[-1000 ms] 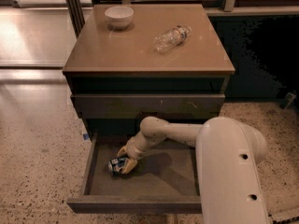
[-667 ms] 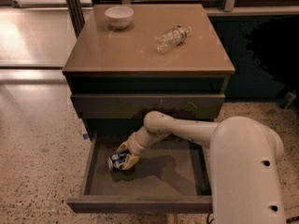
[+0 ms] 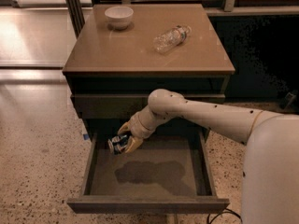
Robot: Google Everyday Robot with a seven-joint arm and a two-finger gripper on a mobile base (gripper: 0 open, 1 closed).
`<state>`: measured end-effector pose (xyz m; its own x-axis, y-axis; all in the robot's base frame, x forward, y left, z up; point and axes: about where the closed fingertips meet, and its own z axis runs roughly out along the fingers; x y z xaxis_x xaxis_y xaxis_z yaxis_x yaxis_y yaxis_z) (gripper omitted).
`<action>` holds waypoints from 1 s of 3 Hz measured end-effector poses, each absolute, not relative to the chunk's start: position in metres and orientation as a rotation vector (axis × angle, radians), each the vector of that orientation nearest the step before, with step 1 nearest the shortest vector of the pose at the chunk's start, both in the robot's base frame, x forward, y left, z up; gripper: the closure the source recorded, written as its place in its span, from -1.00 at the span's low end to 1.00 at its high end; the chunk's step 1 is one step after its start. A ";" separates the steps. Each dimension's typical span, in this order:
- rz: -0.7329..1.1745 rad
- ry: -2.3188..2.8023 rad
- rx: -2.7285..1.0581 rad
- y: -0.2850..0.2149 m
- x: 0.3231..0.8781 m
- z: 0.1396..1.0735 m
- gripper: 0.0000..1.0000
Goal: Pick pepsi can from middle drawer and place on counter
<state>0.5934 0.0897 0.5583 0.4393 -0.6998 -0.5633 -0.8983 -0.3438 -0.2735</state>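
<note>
The pepsi can [image 3: 118,143], small and dark blue with white marks, is held in my gripper [image 3: 125,139] above the left rear part of the open middle drawer [image 3: 149,174]. The gripper's yellowish fingers [image 3: 132,144] are shut on the can, which lies on its side and is lifted clear of the drawer floor. My white arm reaches in from the lower right. The counter [image 3: 135,45], a glossy tan top slab, lies above and behind the gripper.
A white bowl [image 3: 118,17] stands at the counter's back left. A clear plastic bottle [image 3: 171,38] lies on its side at the back right. A closed drawer front [image 3: 107,104] sits just above the open drawer. Speckled floor surrounds the cabinet.
The gripper has lifted the can up off the drawer floor, and the arm has risen with it. The camera view has not shifted.
</note>
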 end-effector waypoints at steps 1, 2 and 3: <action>0.474 1.337 -2.145 0.090 0.593 0.558 1.00; 0.478 1.307 -2.182 0.095 0.587 0.569 1.00; 0.437 1.255 -2.233 0.099 0.583 0.605 1.00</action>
<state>0.5826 0.0987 0.6048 0.5144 -0.6833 -0.5182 -0.8573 -0.4229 -0.2934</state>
